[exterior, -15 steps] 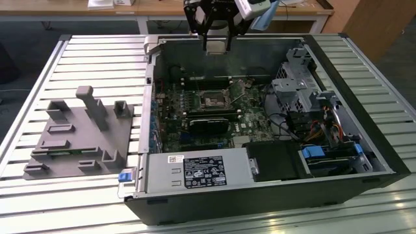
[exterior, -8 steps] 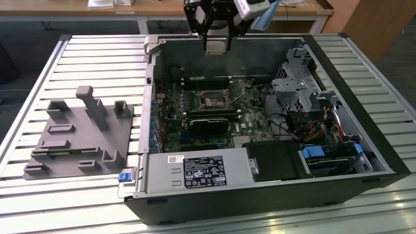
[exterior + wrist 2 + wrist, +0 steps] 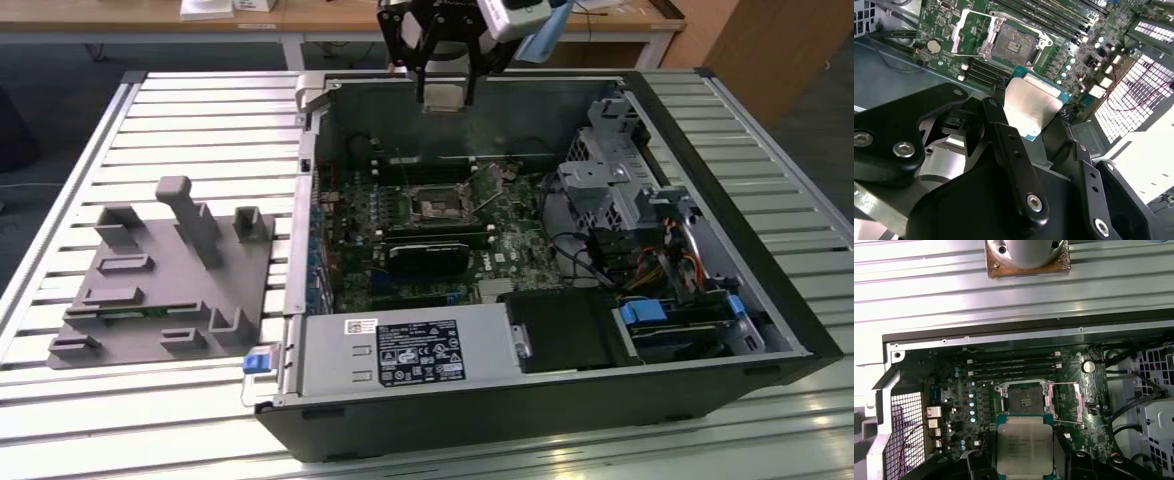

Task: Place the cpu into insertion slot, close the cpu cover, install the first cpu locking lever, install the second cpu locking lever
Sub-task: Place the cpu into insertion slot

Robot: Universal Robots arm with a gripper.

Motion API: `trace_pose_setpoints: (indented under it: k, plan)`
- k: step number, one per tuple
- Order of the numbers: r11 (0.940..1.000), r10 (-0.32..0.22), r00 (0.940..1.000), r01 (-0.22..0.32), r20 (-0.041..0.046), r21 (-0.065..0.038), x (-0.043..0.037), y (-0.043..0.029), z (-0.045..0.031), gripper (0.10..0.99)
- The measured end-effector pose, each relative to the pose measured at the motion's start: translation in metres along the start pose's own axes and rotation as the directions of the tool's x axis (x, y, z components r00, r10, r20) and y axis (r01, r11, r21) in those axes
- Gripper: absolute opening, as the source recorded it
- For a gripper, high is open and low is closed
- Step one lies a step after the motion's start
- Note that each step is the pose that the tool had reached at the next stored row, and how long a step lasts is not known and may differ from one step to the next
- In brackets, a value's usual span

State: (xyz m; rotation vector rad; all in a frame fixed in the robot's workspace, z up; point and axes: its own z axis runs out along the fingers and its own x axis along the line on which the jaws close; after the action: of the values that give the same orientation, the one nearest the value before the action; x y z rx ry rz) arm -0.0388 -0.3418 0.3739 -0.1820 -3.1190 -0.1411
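cpu (image 3: 1031, 107) is clamped by opposite edges in the tool (image 3: 445, 98), metal top kept up and level for a flat seat. It is held high over the open case (image 3: 534, 425), well apart from the insertion slot (image 3: 1011, 44). The cpu cover (image 3: 1066, 400) is swung open, so the slot is left bare.
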Motion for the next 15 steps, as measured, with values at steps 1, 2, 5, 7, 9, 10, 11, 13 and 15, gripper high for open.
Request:
trace_pose_setpoints:
  k: [1, 2, 5, 7, 9, 10, 11, 13, 15]
  plan:
    - [1.0, 0.004, 1.0, -0.004, 0.0004, 0.0, 0.0, 0.0, 0.0, 0.541]
    - [1.0, 0.008, 1.0, -0.008, 0.0007, 0.0, 0.0, 0.0, 0.0, 0.541]
    - [0.9998, 0.02, 0.9998, -0.02, 0.0018, 0.0, 0.0, 0.0, 0.0, 0.541]
    - [0.9996, 0.028, 0.9996, -0.028, 0.0025, -0.001, 0.0, 0.0, 0.0, 0.541]
    - [0.9993, 0.037, 0.9993, -0.037, 0.0033, -0.001, 0.0, 0.0, 0.0, 0.541]
    - [0.9992, 0.041, 0.9992, -0.041, 0.0036, -0.001, 0.0, 0.0, 0.0001, 0.541]
    - [0.999, 0.045, 0.999, -0.045, 0.004, -0.001, 0.0, 0.0, 0.0001, 0.541]
    - [0.9986, 0.053, 0.9986, -0.053, 0.0048, -0.001, 0.0, 0.0, 0.0001, 0.541]
    - [0.9981, 0.061, 0.9981, -0.061, 0.0055, -0.001, 0.0, 0.0, 0.0001, 0.541]
